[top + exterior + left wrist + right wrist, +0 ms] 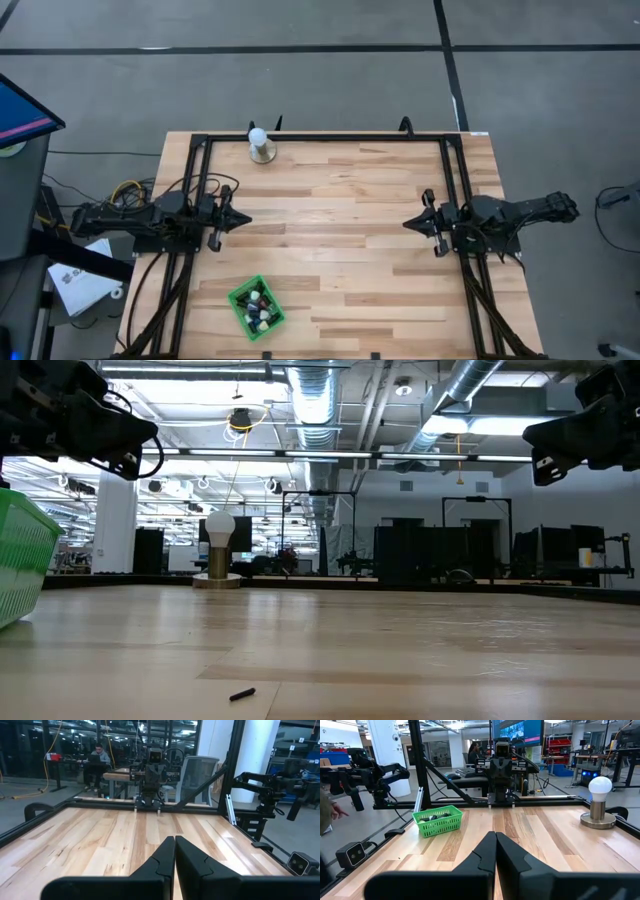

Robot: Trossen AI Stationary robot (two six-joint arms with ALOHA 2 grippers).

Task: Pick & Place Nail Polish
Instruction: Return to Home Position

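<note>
High view: the small dark-capped glass nail polish bottles [259, 311] sat heaped in the green plastic mesh basket [236, 296] on the pale wooden table [340, 190], left-arm side, while my left pincer [243, 219] and right pincer [408, 224] hung clear of it, facing each other. Low view caught only the basket's corner. Wrist views: both pincers were fully closed and empty. I judged the bottles light, rigid, slick and breakable, best pinched across the cap.

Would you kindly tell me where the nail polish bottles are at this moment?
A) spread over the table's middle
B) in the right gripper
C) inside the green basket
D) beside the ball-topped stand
C: the high view shows the nail polish bottles bunched inside the green basket.
</note>
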